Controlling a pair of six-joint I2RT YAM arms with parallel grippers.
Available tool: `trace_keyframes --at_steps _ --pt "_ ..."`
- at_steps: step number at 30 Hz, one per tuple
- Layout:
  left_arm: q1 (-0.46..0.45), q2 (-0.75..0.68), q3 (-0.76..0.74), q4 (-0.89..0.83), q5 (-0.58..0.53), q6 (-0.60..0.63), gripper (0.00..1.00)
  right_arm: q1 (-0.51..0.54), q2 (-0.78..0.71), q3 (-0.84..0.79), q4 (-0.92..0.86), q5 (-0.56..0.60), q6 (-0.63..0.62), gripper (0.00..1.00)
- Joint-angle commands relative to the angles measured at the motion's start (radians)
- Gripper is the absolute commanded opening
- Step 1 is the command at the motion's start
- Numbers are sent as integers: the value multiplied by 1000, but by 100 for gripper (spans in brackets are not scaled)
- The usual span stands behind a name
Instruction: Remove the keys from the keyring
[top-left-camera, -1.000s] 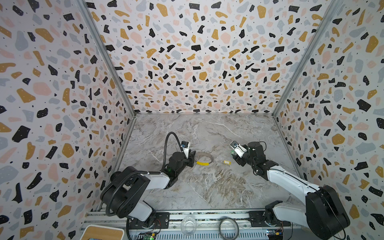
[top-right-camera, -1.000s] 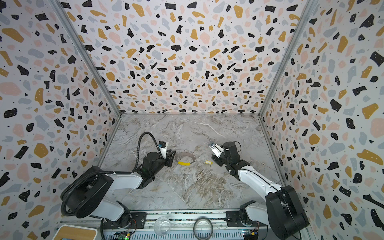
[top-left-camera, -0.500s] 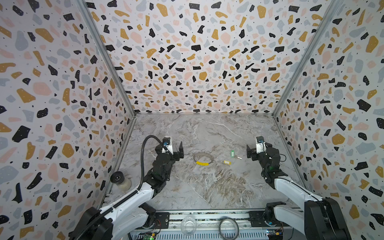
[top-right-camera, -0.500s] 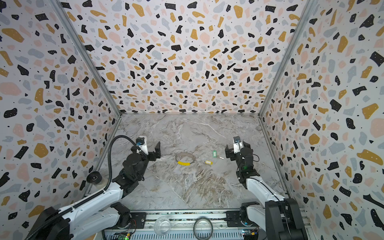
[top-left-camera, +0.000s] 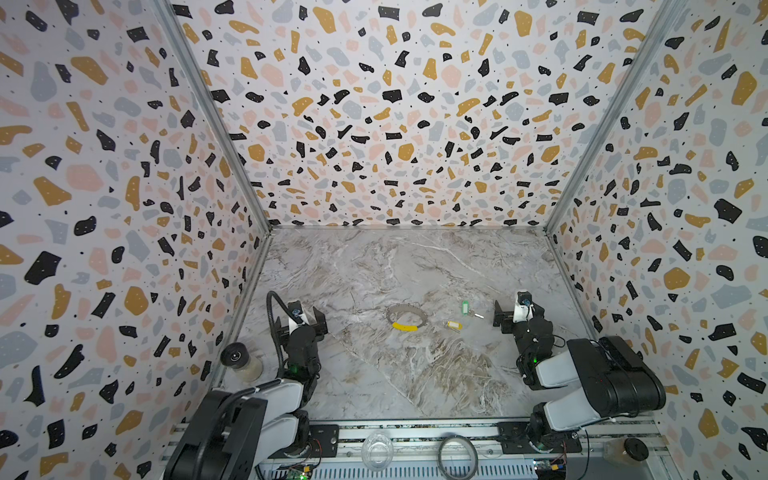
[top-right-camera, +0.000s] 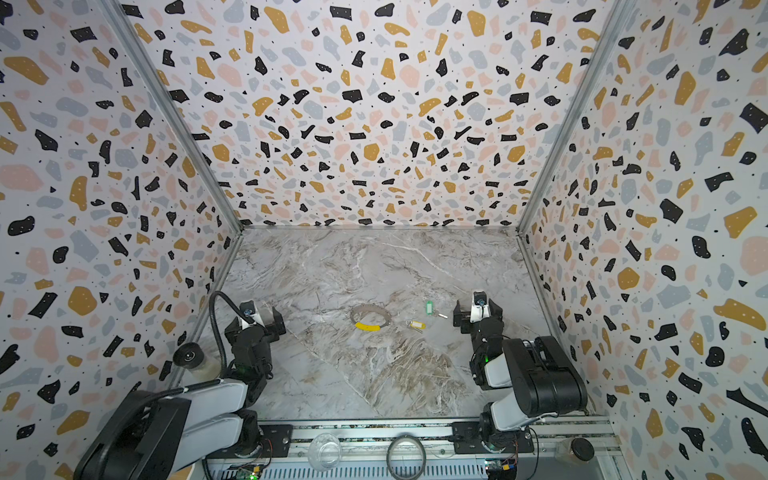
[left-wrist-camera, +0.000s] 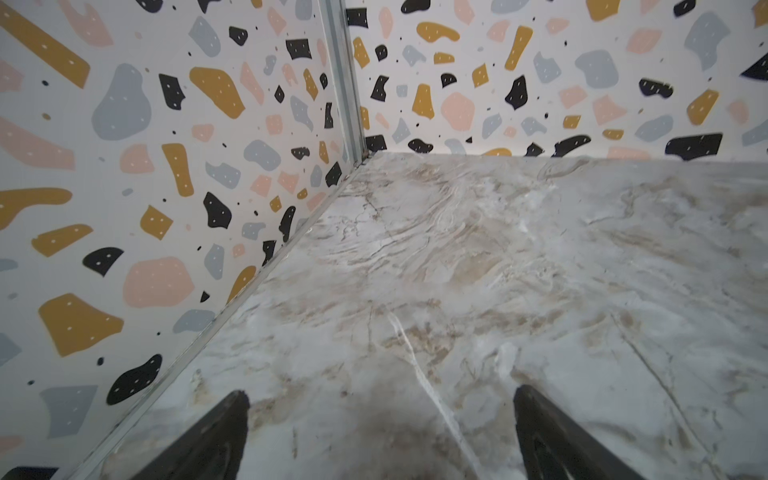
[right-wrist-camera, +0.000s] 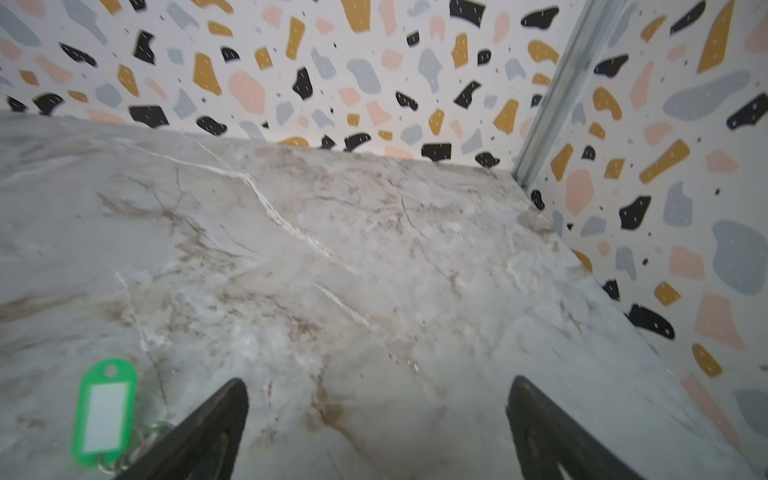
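Gaping left gripper (top-left-camera: 301, 322): jaws spread wide with nothing between them; it sits low by the left wall, well apart from the keyring (top-left-camera: 388, 318).
Left wrist view: two dark fingertips (left-wrist-camera: 224, 428) stand far apart, with only bare marble tabletop (left-wrist-camera: 457, 270) and the wall corner beyond them.
Right gripper (top-left-camera: 517, 316): jaws also spread wide and empty, low by the right wall, facing the back of the cell.
Right wrist view: its fingertips (right-wrist-camera: 216, 419) frame bare marble; the green-tagged key (right-wrist-camera: 106, 411) lies just beside one finger, outside the gap, and its small split ring is partly hidden behind that finger.
Green-tagged key, both top views: flat on the tabletop between the keyring and the right gripper, nearer the gripper, with its silvery blade (top-left-camera: 478, 316) towards that gripper; it is apart from the keyring.
Yellow-tagged key (top-left-camera: 453, 325): flat on the tabletop just in front of the green one, near the keyring's right side but not touching it.
Keyring: a thin silvery loop lying flat around mid-tabletop, its yellow sleeve (top-right-camera: 368, 327) on the front part of the rim; no key hangs on it.
Keys overall: both are off the loop and to its right.
Front rail: a darker, thicker ring (top-left-camera: 439, 455) and a clear cup (top-left-camera: 377, 451) sit side by side.
Left wall: a black-capped jar (top-left-camera: 239, 359) stands beside the left arm.
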Motion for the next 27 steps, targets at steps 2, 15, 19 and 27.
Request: trace_keyframes --at_steps 2,15,19,27 --pt "27 142 -8 360 136 49 100 13 -2 9 98 -20 -22 99" --pt "37 174 110 162 159 49 100 -21 2 66 -3 -66 6 99" --pt "37 175 109 164 157 47 99 -21 5 73 -7 -71 6 99" --pt "37 175 109 164 158 47 100 -29 4 79 -39 -89 11 99"
